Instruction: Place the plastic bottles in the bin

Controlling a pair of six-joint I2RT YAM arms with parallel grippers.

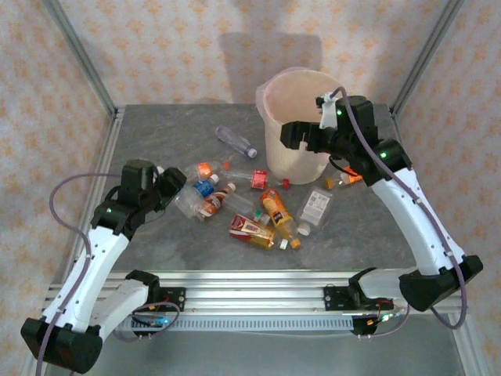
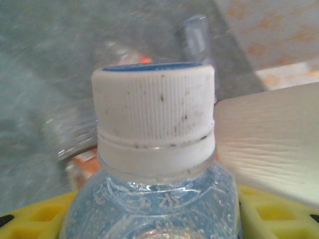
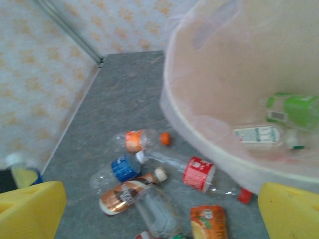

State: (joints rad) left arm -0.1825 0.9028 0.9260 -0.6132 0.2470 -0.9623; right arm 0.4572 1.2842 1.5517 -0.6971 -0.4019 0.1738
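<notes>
On the desk (image 1: 376, 235), left jaws clamped on a white-capped clear bottle (image 2: 154, 124), right jaws wide apart and empty over the rim of the bin (image 1: 283, 157), plastic bottles (image 1: 275, 207) strewn beside it, two more inside.

L pincer (image 1: 172, 186) clamped on bottle (image 2: 154, 199); R pincer (image 1: 293, 137) wide open.
</notes>
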